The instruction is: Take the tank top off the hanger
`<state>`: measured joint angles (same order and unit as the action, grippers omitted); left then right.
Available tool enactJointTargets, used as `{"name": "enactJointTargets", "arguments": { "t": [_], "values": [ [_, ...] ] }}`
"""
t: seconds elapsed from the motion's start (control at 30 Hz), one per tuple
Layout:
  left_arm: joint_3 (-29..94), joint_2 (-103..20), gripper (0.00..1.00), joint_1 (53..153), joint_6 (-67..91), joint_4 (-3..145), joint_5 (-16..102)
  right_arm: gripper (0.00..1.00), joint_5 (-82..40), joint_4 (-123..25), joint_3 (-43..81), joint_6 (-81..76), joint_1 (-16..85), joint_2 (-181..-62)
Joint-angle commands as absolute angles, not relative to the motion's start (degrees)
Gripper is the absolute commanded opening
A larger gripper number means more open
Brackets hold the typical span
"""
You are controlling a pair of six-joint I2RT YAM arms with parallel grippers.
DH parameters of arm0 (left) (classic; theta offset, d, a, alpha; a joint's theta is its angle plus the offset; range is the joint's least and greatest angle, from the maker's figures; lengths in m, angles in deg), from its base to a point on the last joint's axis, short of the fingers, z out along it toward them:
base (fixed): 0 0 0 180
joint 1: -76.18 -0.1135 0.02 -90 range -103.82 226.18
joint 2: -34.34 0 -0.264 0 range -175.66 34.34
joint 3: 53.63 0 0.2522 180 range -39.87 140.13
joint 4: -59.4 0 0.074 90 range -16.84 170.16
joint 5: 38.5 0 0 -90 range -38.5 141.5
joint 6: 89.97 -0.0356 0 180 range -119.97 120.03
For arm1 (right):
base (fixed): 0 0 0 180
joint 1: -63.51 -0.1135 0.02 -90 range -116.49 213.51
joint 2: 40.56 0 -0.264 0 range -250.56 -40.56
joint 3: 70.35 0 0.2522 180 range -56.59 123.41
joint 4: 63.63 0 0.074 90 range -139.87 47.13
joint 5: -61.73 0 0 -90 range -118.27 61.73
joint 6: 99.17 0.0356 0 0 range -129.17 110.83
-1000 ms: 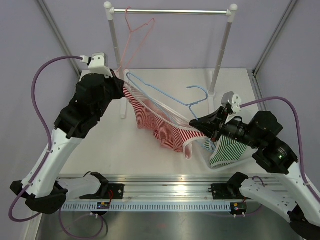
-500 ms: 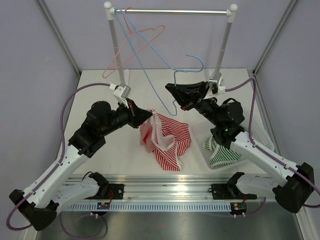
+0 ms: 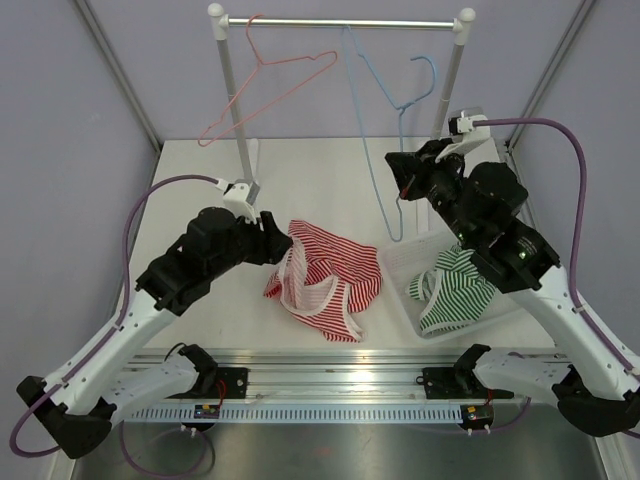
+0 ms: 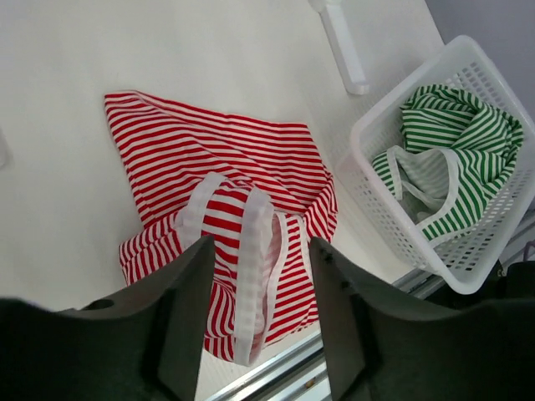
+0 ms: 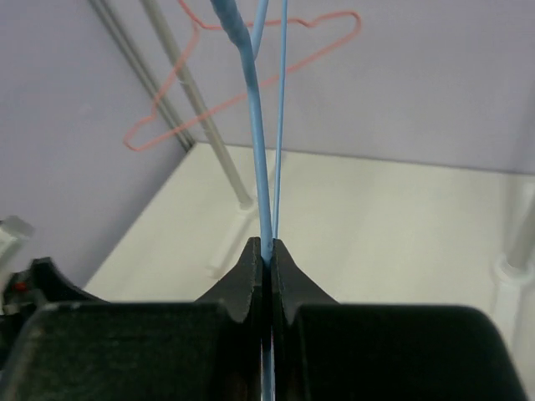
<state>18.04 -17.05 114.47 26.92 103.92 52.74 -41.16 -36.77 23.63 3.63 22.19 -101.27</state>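
Table [image 3: 330,170]: red-striped tank top [image 3: 325,275] lies crumpled near centre, free of blue hanger [image 3: 375,170]. Right gripper [image 5: 267,251] jaws clamped on hanger wire; a loose release could drop it. Left gripper [image 4: 259,251] jaws open above top, straps may snag

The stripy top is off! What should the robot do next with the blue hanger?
Probably raise the right gripper to hook the blue hanger on the rail: it is shut on the hanger, whose hook hangs free, and the red tank top lies on the table.
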Motion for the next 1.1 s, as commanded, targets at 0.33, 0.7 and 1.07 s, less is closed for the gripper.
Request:
{"name": "enactJointTargets", "arguments": {
  "t": [0.33,0.7,1.07],
  "values": [
    [25.8,-11.9,0.99,115.2,21.6,119.5,65.4,0.00,-43.8,-2.8,59.7,-0.5,35.4,-125.7],
    [22.1,-8.2,0.99,115.5,19.5,121.6,69.7,0.00,-31.5,9.0,100.4,-2.8,47.9,-156.3],
    [21.6,-12.1,0.99,116.7,27.0,122.2,76.1,0.06,-29.8,4.8,91.3,-2.9,48.8,-155.3]
  ]
}}
